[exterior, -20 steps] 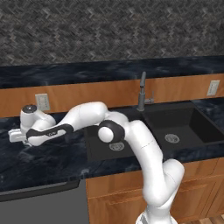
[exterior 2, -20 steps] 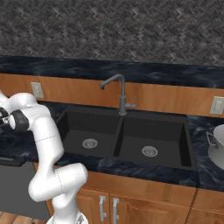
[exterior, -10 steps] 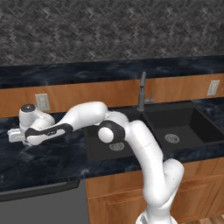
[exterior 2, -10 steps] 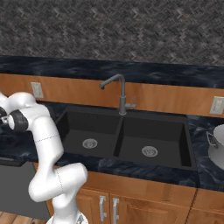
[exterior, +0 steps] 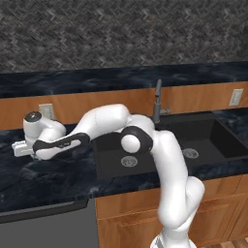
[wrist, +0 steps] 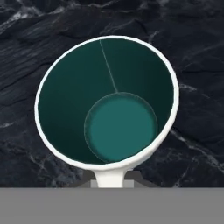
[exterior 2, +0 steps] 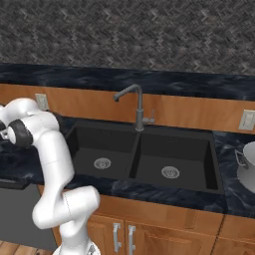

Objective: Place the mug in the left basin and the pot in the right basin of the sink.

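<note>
The white robot arm reaches far out to its left over a dark marbled tabletop (exterior: 43, 179), and its gripper (exterior: 20, 147) hangs at the end of that reach, low above the stone. In the hand view the mug (wrist: 107, 103) sits directly under the gripper, seen straight down its mouth: a thin white rim around a teal-green inside, with its white handle running down between the gripper's tips at the bottom edge. The gripper is clenched on the mug at that handle side, its tips themselves visible below the rim. To the gripper's right, well apart, lies the black sink (exterior 2: 144, 157) set into the same tabletop. Its left basin (exterior 2: 102, 152) comes first, the nearer of the two to the gripper, with a round steel drain in its floor. A tall grey faucet (exterior 2: 135, 107) stands behind the divider. The right basin (exterior 2: 174, 162) follows, also with a steel drain. Farthest from the gripper, past the sink's right edge, a grey pot (exterior 2: 247, 159) rests on the tabletop.
</note>
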Motion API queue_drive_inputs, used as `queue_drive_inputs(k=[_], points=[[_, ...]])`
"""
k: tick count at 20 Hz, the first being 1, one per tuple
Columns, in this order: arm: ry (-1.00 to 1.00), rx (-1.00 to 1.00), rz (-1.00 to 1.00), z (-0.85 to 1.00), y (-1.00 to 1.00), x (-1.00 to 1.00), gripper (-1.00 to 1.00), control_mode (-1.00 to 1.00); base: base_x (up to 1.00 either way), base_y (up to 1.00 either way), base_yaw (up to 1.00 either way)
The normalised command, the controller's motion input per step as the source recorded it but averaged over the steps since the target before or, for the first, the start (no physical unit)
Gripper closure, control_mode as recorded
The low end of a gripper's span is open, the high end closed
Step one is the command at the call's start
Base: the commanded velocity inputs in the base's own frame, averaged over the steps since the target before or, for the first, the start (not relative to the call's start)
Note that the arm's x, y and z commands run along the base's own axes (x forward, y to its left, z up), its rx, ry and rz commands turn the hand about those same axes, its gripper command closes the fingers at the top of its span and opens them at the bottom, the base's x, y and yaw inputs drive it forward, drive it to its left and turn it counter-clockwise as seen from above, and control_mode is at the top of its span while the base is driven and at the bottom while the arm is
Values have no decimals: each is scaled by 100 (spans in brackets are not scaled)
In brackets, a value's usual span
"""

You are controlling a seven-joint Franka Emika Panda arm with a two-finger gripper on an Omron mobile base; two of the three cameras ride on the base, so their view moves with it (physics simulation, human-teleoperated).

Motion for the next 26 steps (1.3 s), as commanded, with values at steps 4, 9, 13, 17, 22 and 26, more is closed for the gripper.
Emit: queue_drive_inputs(k=[4, 9, 13, 17, 22, 26], points=[[-5, 0, -4, 16, -57, -21, 100, -100, 0, 0, 0], [0, 0, -8, 5, -57, 0, 100, -100, 0, 0, 0], [0, 0, -7, 20, -47, 0, 100, -100, 0, 0, 0], [-1, 0, -3, 49, -30, -1, 100, -100, 0, 0, 0], [0, 0, 0, 60, -26, -2, 100, -100, 0, 0, 0], [0, -1, 0, 42, -35, 0, 100, -100, 0, 0, 0]])
